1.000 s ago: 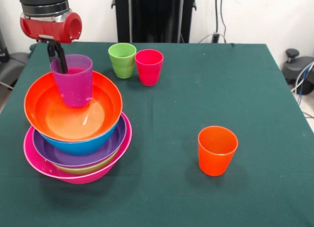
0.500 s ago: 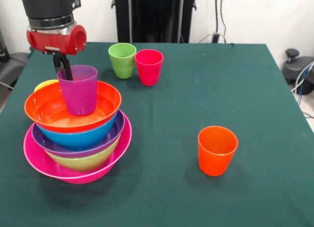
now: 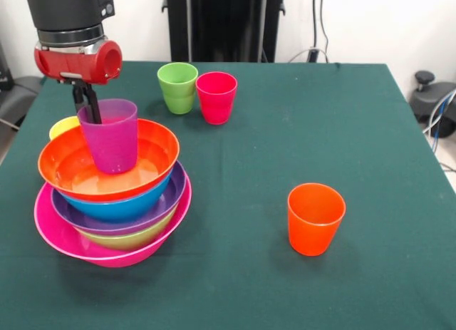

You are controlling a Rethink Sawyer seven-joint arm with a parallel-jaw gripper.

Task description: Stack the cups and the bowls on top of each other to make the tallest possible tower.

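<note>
Green table [image 3: 299, 130]: five bowls [image 3: 114, 223], five cups [image 3: 315, 217].

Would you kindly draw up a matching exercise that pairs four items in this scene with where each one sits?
Things:
1. purple cup
2. orange cup
3. red cup
4. pink bowl

Places:
A. beside the green cup
B. bottom of the tower
C. inside the orange bowl, held at its rim by the tool
D. alone on the green cloth

Pairs: 1-C, 2-D, 3-A, 4-B
</note>
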